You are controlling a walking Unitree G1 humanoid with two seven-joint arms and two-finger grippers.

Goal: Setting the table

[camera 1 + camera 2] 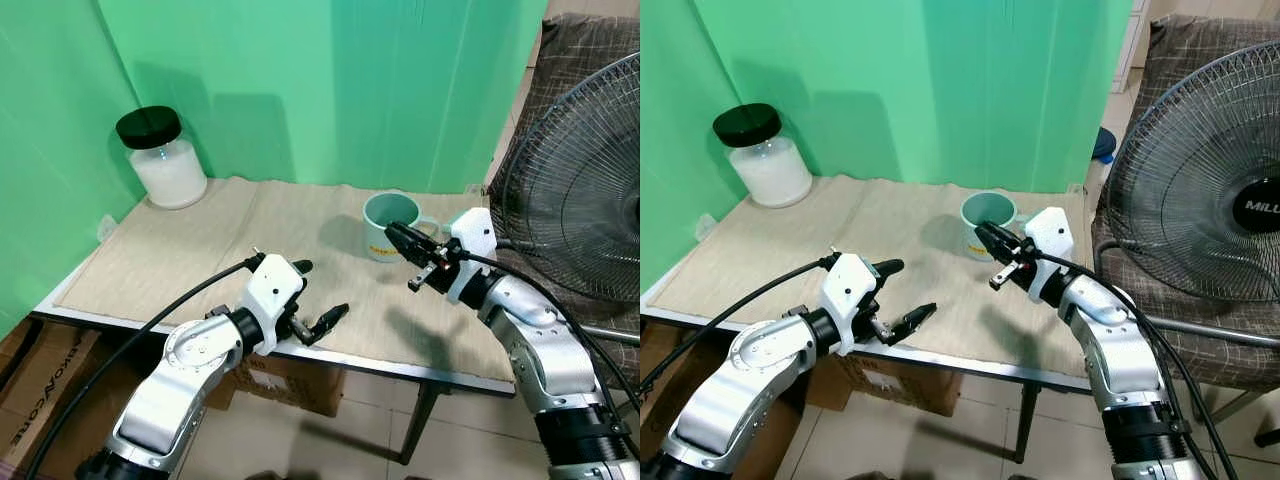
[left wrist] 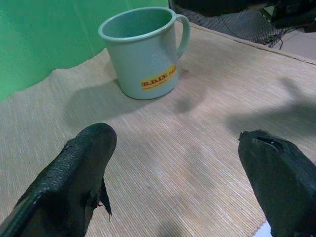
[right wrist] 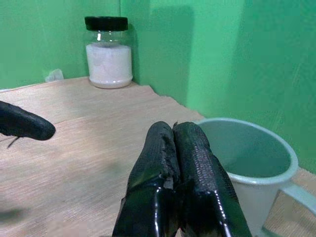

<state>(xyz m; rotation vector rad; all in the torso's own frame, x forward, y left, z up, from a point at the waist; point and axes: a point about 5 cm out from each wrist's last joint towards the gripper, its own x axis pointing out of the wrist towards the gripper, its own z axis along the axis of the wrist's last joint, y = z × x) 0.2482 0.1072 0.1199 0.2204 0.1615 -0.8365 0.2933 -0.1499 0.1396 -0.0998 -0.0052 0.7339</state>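
Note:
A pale green mug point(image 1: 386, 224) with a yellow label stands upright on the beige cloth point(image 1: 180, 250), towards the table's right side; its handle points right. My right gripper point(image 1: 392, 233) hovers right in front of the mug with its fingers point(image 3: 173, 163) pressed together and empty. My left gripper point(image 1: 322, 296) hangs over the table's front edge, its two fingers point(image 2: 84, 168) spread wide, pointing toward the mug point(image 2: 143, 52) with nothing between them.
A glass jar point(image 1: 162, 157) of white powder with a black lid stands at the back left corner. A large fan point(image 1: 575, 190) stands close on the right. Green curtain hangs behind the table. Cardboard boxes point(image 1: 290, 380) lie under it.

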